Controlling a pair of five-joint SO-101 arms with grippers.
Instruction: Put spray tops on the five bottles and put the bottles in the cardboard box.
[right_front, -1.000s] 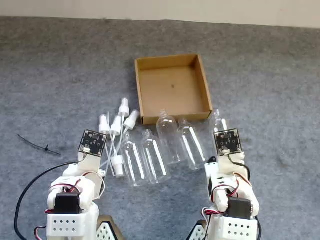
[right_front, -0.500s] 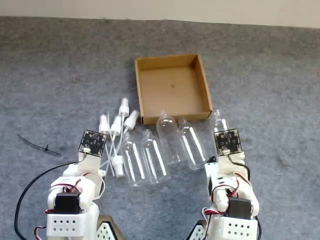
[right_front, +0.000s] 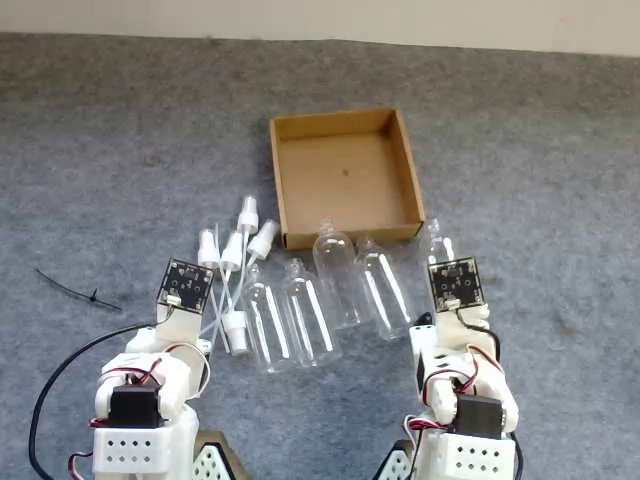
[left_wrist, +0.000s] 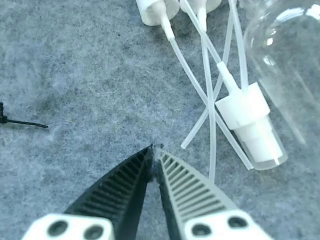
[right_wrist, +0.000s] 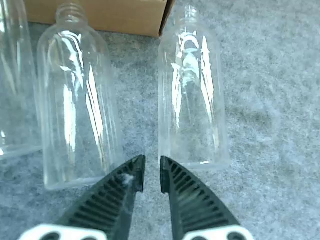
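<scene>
Fingers (left_wrist: 182, 182) of the left gripper (left_wrist: 154, 149) are pressing together on nothing, beside the tops (right_front: 235, 252) at lower left of the high view. The right gripper (right_wrist: 151, 165) is sitting nearly closed and empty, just short of the bottles (right_front: 308, 320), which are lying uncapped mid-frame below the box (right_front: 350, 237). The tops' tubes (left_wrist: 209, 105) are crossing, so lifting one is likely to drag others along, and a bottle could roll away. Nothing is differing from a second ago.
</scene>
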